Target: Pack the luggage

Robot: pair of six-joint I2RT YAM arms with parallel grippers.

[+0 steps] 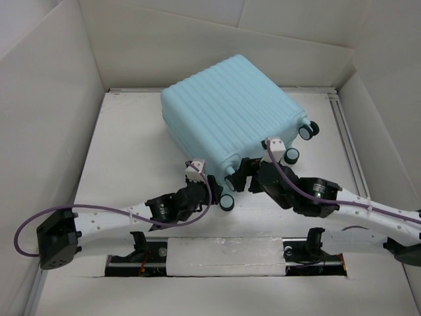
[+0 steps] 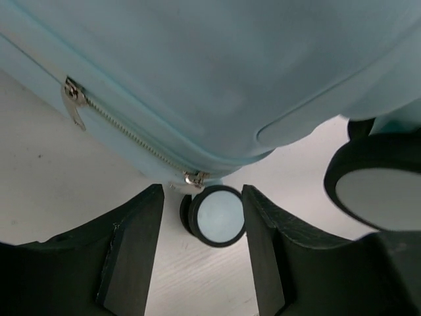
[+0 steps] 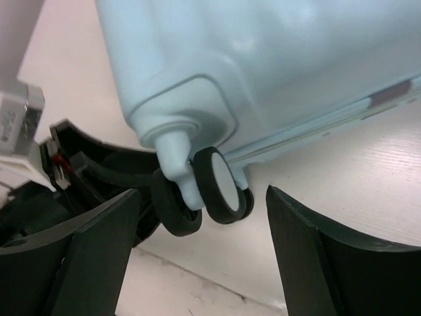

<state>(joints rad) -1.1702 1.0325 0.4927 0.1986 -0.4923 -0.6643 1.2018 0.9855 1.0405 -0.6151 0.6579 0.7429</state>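
The pale aqua luggage (image 1: 227,112) lies closed on the table, ribbed shell up, its caster wheels toward the near right. My left gripper (image 1: 214,182) is open at its near corner. In the left wrist view the fingers (image 2: 135,243) frame a caster wheel (image 2: 217,215) below the luggage's (image 2: 217,72) zipper (image 2: 131,135), without touching it. My right gripper (image 1: 242,173) is open just right of the left one. In the right wrist view its gap (image 3: 202,197) holds a twin caster wheel (image 3: 220,187) under the shell (image 3: 276,59), with both fingers apart from it.
White walls enclose the table (image 1: 131,164) on the left, back and right. A metal rail (image 1: 348,145) runs along the right side. Two more wheels (image 1: 307,130) stick out at the luggage's right. A zipper pull (image 2: 74,105) hangs at the left of the seam.
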